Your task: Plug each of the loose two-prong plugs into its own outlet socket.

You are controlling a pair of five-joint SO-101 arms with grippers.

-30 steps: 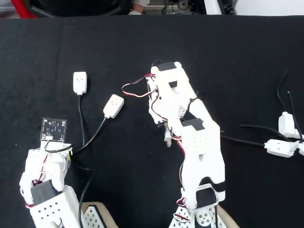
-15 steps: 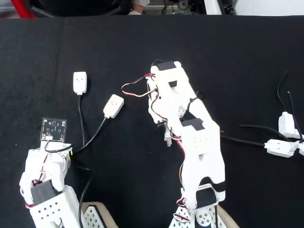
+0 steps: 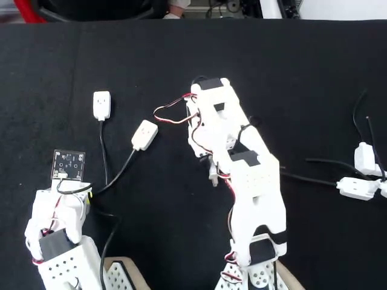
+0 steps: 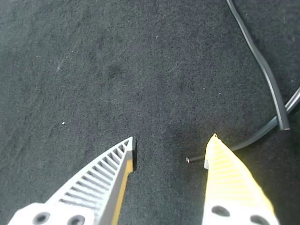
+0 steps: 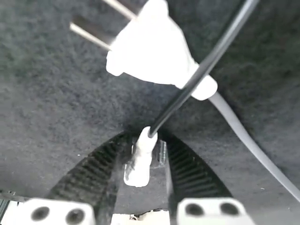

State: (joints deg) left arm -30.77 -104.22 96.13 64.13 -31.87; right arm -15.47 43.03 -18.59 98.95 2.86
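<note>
Right pincer (image 5: pixel 146 140) loosely straddles 1 black-corded plug (image 5: pixel 138 168); left pincer (image 4: pixel 172 137) gapes.

I see one white outlet socket (image 3: pixel 101 105) lying straight at the table's left. A second socket (image 3: pixel 144 135) lies tilted nearby, and both have black cords. White plugs (image 3: pixel 357 188) lie far right. A two-prong plug (image 5: pixel 150 51) lies flat near a small white plug end (image 5: pixel 138 164), which is loose between the right gripper's fingers.

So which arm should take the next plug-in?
Right. The right gripper is slightly open around a white plug; the left gripper hangs open over bare cloth, holding nothing, a black cable nearby.
</note>
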